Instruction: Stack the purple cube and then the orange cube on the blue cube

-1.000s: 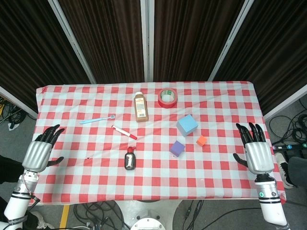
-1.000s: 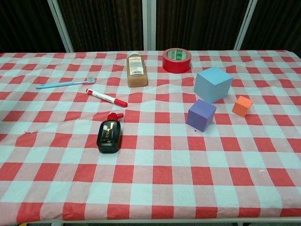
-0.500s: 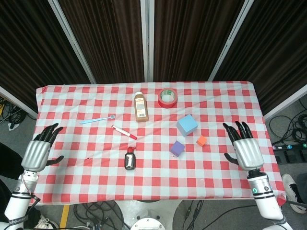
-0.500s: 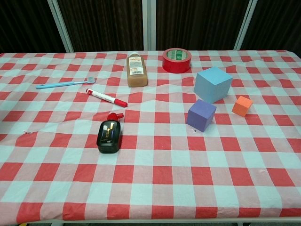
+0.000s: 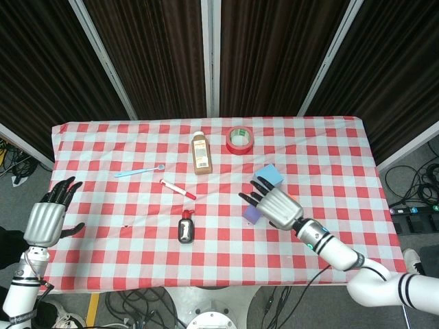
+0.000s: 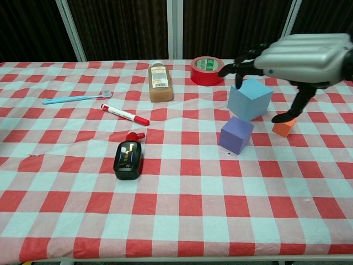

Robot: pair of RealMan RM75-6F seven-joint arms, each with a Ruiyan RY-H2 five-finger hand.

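Observation:
The blue cube stands right of the table's centre. The smaller purple cube sits just in front of it, and the small orange cube lies to their right. My right hand hovers above the blue and orange cubes with its fingers spread, holding nothing; its thumb hangs down close to the orange cube. In the head view the right hand covers the orange cube and part of the purple cube, while the blue cube shows behind it. My left hand is open at the table's left edge.
A red tape roll and a brown bottle lie at the back. A red-capped marker, a blue toothbrush and a black bottle lie on the checked tablecloth left of the cubes.
My right hand has swung from the table's right edge inward, to above the cubes. The left hand has drifted slightly outward. The cubes have not moved.

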